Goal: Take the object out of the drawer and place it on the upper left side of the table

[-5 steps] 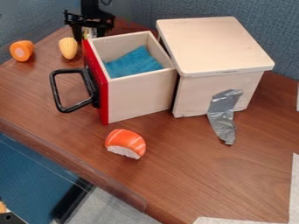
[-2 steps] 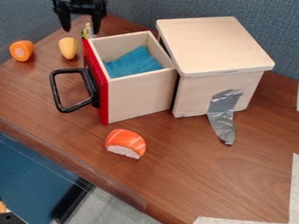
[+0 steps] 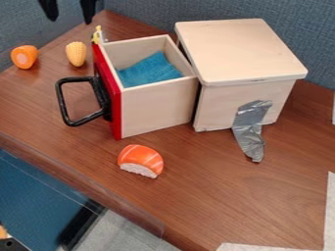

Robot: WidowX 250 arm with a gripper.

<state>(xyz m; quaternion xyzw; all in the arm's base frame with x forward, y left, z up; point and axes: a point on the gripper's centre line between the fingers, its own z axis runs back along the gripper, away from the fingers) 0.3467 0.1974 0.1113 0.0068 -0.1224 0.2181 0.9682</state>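
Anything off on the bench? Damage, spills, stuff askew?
Wrinkled silver tape runs from the side of the wooden box down onto the table. Looks improvised, possibly an anchor for the box. No visible spill or breakage.

And here the back of the scene is closed off by blue-grey fabric walls, one (image 3: 39,24) at upper left, another (image 3: 307,34) across the upper right, joined in a corner near the top. Below, the frame is dominated by a reddish-brown wood-grain counter (image 3: 196,206), its front edge slanted down from the left side. Soft light is spread over the wood. At lower left, a blue surface (image 3: 33,191) is seen, bordered by grey floor (image 3: 124,233).
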